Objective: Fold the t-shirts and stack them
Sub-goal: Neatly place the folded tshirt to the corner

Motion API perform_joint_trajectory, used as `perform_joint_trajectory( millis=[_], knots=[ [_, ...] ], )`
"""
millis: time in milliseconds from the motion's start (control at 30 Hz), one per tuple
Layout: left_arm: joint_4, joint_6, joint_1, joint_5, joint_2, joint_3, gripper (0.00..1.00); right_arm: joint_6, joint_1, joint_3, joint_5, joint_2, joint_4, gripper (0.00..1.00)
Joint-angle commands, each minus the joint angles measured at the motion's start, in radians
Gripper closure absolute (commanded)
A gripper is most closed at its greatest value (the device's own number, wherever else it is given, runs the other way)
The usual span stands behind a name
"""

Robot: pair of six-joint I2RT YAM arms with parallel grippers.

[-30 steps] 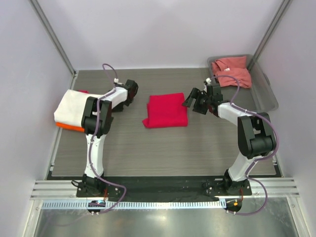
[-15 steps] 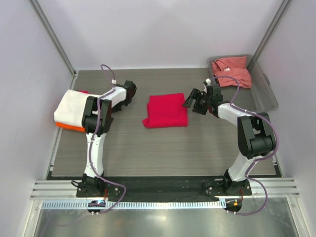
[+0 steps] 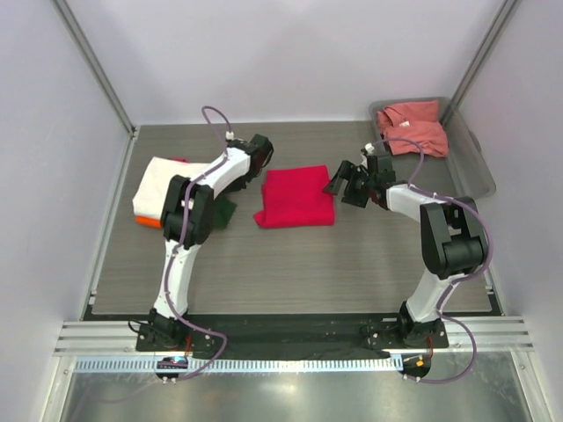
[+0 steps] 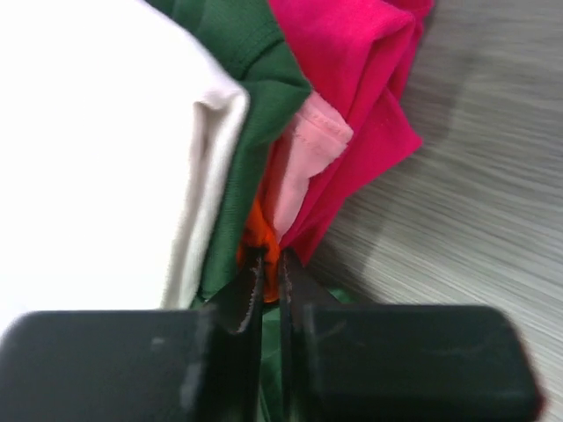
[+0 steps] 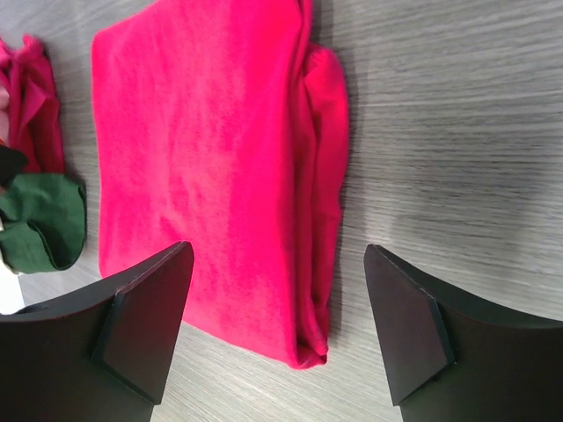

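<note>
Crimson folded t-shirt [image 3: 296,196]: long axis seemingly left-right.

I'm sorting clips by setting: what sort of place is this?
Probably a robotics lab cell: left arm and right arm bolted to a grey table, plain pale enclosure walls, and a grey tray holding a salmon-pink t-shirt.

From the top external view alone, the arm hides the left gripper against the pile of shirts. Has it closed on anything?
Observer: Yes. The left wrist view shows the left gripper shut on the edge of the orange shirt.
Operator: And what is the right gripper lined up on?
Observer: In the right wrist view the right gripper is open, with the thick folded edge of the crimson shirt between its fingers. It holds nothing, and I cannot tell whether it is touching the shirt.
</note>
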Motion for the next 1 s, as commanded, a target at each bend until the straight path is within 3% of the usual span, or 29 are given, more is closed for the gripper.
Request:
perform_joint_trajectory(
  millis=[0, 33, 67, 133, 200, 367, 467, 667, 967],
  knots=[
    [-0.042, -0.079, -0.007, 0.076, 0.002, 0.065, 0.93, 0.005, -0.006, 0.007, -0.039, 0.026, 0.046, 0.15],
    [-0.035, -0.084, -0.007, 0.092, -0.015, 0.062, 0.87, 0.008, -0.008, 0.012, -0.048, 0.034, 0.049, 0.15],
    [-0.027, -0.088, -0.007, 0.133, -0.029, 0.042, 0.71, 0.011, -0.006, 0.019, -0.054, 0.043, 0.052, 0.15],
    [0.026, -0.087, -0.005, 0.179, -0.095, 0.002, 0.59, 0.016, -0.008, 0.028, -0.056, 0.070, 0.058, 0.15],
    [0.081, -0.087, -0.007, 0.243, -0.170, -0.055, 0.39, 0.014, -0.009, 0.058, -0.050, 0.102, 0.049, 0.15],
    [0.183, -0.089, -0.007, 0.392, -0.303, -0.139, 0.23, 0.023, -0.009, 0.123, -0.037, 0.173, 0.028, 0.24],
    [0.276, -0.105, -0.004, 0.520, -0.354, -0.207, 0.17, 0.034, -0.009, 0.147, -0.022, 0.196, 0.022, 0.28],
    [0.433, -0.183, -0.004, 0.714, -0.324, -0.297, 0.16, 0.046, -0.009, 0.212, 0.025, 0.238, -0.027, 0.39],
    [0.579, -0.260, -0.005, 0.787, -0.198, -0.314, 0.21, 0.042, -0.003, 0.252, 0.053, 0.307, -0.041, 0.48]
  ],
)
